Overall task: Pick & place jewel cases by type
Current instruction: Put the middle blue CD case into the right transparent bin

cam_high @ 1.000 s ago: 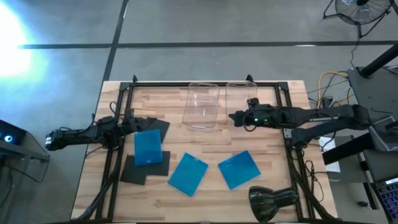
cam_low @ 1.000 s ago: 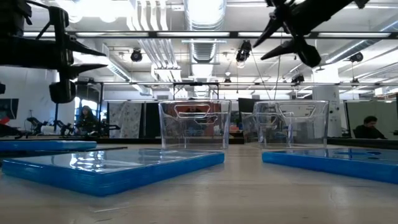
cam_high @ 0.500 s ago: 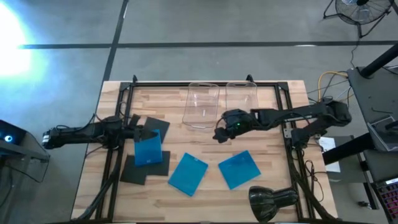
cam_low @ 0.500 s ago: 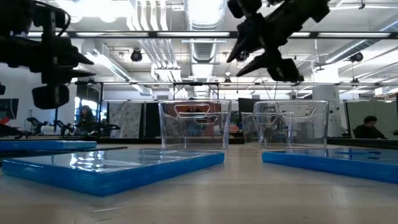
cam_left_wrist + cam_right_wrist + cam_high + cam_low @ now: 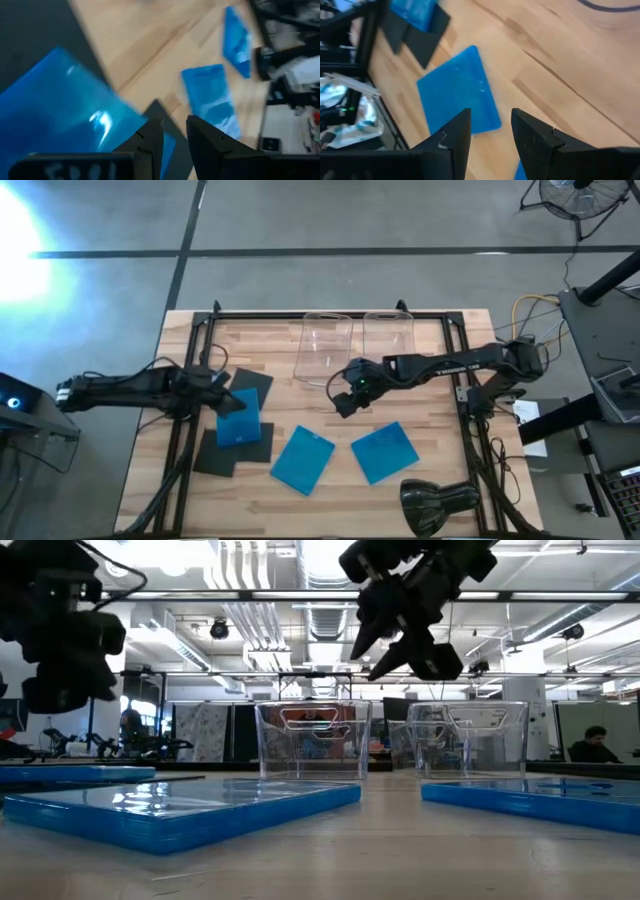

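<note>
Three blue jewel cases lie flat on the wooden table: one at the left point(image 5: 238, 423) resting on black cases point(image 5: 222, 452) point(image 5: 256, 383), one in the middle point(image 5: 302, 459), and one to the right point(image 5: 384, 451). My left gripper point(image 5: 233, 402) hovers open over the left blue case point(image 5: 60, 110), with a narrow gap between its fingers point(image 5: 175, 137). My right gripper point(image 5: 343, 404) is open and empty, in the air near the clear bins and above the table's middle point(image 5: 400, 625). Its wrist view shows the middle blue case point(image 5: 460, 92) below it.
Two clear rectangular bins point(image 5: 322, 348) point(image 5: 388, 340) stand side by side at the table's far middle. A dark rounded object point(image 5: 440, 502) sits at the near right edge. Black frame rails point(image 5: 190, 380) point(image 5: 462, 390) run along the left and right sides.
My right gripper has swung from beside the right bin toward the table's left and near edge, ending above the table's middle. My left gripper has gone toward the table's near edge, over the left blue case. No case has moved.
</note>
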{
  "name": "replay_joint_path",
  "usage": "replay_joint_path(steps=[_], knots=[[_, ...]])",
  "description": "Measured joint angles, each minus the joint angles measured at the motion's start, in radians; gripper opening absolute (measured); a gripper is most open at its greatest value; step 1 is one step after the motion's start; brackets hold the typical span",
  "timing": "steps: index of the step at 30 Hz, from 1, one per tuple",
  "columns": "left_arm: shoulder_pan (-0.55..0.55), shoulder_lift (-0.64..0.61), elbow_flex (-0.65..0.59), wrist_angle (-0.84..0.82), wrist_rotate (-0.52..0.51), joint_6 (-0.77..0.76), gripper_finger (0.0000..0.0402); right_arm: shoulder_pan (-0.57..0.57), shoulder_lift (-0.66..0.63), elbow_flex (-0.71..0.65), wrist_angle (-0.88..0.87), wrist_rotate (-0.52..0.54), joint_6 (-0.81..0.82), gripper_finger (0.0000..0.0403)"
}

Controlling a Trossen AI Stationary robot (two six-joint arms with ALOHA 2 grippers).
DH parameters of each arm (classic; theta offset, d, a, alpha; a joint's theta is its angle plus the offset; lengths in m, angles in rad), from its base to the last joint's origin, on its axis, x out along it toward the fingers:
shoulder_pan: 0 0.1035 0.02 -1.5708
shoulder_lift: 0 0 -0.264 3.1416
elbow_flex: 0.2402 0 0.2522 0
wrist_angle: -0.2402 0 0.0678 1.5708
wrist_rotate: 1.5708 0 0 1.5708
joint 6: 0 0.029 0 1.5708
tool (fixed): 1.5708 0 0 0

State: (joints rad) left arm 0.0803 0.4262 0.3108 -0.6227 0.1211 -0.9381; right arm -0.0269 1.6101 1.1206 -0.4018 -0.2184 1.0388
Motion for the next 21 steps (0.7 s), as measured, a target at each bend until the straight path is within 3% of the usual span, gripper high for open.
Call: replay_joint_path(steps=[13, 21], knots=[[-0.021, 0.292, 0.014, 0.033, -0.044, 0.031, 0.0066, 0.051, 0.012, -0.016, -0.144, -0.006, -0.001, 0.0132], [-0.046, 0.489, 0.132, 0.137, -0.044, 0.269, 0.0066, 0.100, 0.040, -0.067, -0.125, -0.129, 0.123, 0.0132]])
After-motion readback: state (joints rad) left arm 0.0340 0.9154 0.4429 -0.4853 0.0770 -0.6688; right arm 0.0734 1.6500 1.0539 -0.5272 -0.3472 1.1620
